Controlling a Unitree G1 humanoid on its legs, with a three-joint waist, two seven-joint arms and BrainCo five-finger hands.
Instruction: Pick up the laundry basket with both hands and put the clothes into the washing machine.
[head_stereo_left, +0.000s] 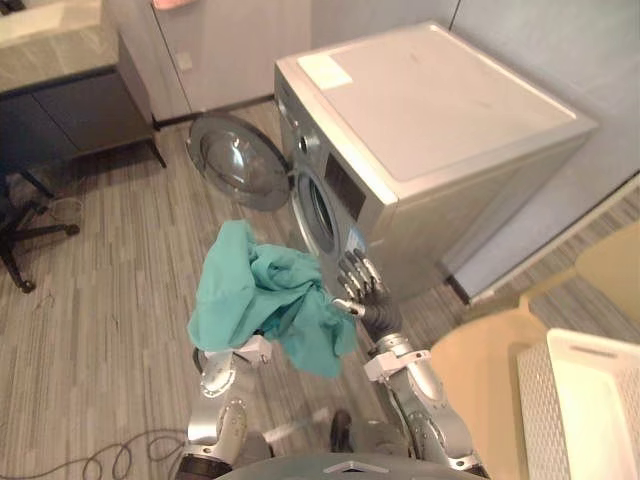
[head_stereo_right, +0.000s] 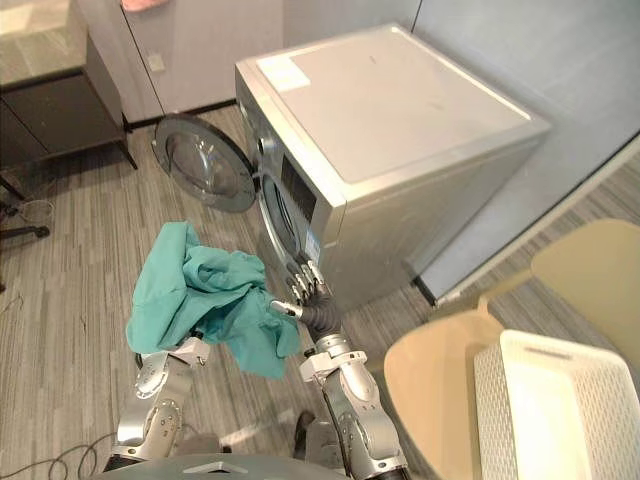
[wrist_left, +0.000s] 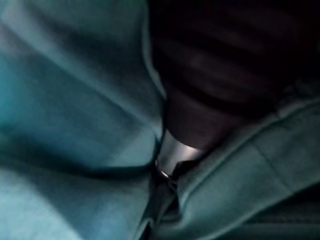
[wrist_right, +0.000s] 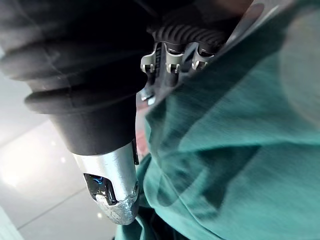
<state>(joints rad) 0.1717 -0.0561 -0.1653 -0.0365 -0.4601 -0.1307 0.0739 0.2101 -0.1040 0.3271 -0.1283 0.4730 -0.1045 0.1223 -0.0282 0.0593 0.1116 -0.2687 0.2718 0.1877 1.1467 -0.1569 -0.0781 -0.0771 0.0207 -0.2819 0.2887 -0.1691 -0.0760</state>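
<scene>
Where the teal garment (head_stereo_left: 265, 295) was held: it was draped over the end of the left arm, clear of the floor (head_stereo_left: 100, 300), just in front of the washing machine (head_stereo_left: 430, 130).
left hand (wrist_left: 180, 150): it was covered by the cloth in the eye views. In its own wrist view it was wrapped in teal folds, so whether it gripped could not be told.
right hand (head_stereo_left: 362, 285): it was held just beside the garment's edge with its fingers upright and relaxed and nothing clasped. The thumb was seen touching the cloth.
right wrist view: teal cloth was shown lying close past the fingers.
door (head_stereo_left: 238, 160): it stood open to the robot's left, with the round opening (head_stereo_left: 318, 215) exposed and facing the garment.
laundry basket (head_stereo_right: 490, 400): the white basket was set on the seat of a beige chair (head_stereo_right: 430, 375) to the robot's right, well apart from both hands. More of it was shown in the right eye view.
</scene>
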